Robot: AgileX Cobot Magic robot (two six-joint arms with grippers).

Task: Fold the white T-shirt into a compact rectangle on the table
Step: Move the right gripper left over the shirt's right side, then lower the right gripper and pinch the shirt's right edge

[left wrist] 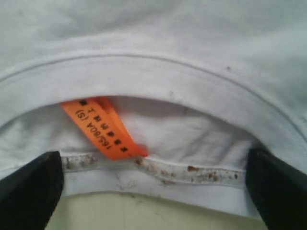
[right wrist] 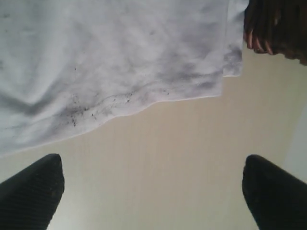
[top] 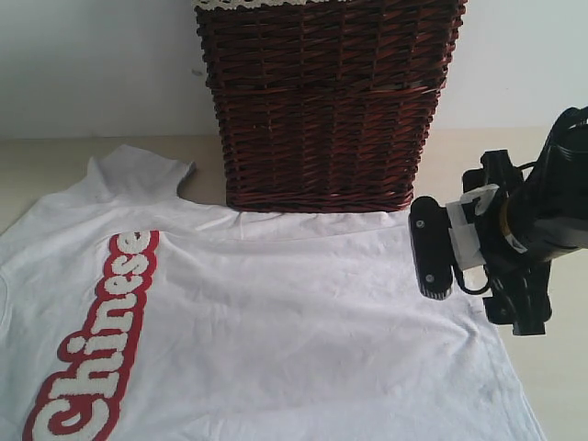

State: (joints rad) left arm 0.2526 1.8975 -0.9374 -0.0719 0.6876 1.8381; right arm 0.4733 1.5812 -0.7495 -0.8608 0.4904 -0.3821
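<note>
While the shirt [top: 276, 322] lies spread on the surface [top: 55, 156], the right arm [top: 551, 211] hovers tilted at its three o'clock, jaws released. Only the left wrist view shows the orange tag [left wrist: 103, 127], with the left jaws released, seemingly empty.

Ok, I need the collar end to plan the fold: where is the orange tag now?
Only the left wrist view shows the orange tag: inside the neckline of the white T-shirt, at the collar seam, ahead of the open left gripper.

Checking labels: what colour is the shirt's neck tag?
Orange tag, clearest in left wrist view.
</note>
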